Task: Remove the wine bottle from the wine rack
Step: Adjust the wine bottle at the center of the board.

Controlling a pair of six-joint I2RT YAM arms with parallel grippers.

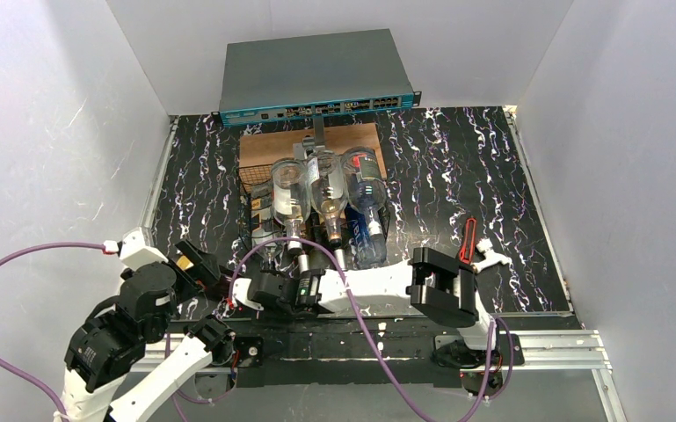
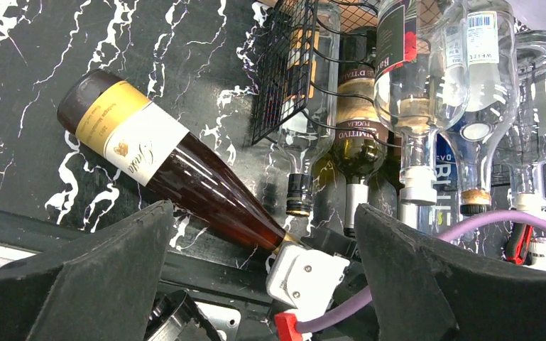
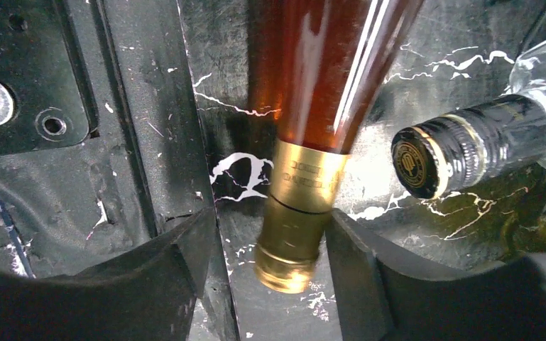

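The wine bottle (image 2: 184,174), dark amber with a yellow and white label and a gold cap (image 3: 295,220), lies on the black marbled table left of the black wire-mesh wine rack (image 2: 280,71). My right gripper (image 3: 270,217) is open around the bottle's gold neck: the right finger touches it and a gap shows at the left finger. It appears as a white block at the bottle's tip in the left wrist view (image 2: 305,273). My left gripper (image 2: 261,213) is open and empty, above the near end of the bottle. In the top view the rack (image 1: 250,189) holds several bottles.
Clear glass bottles (image 2: 415,78) lie on the rack's upper row, dark ones (image 2: 355,142) below, necks toward me. A brown wooden board (image 1: 264,145) and a grey network switch (image 1: 316,75) stand behind. A red-handled tool (image 1: 468,239) lies right. The metal base rail (image 1: 545,347) runs along the near edge.
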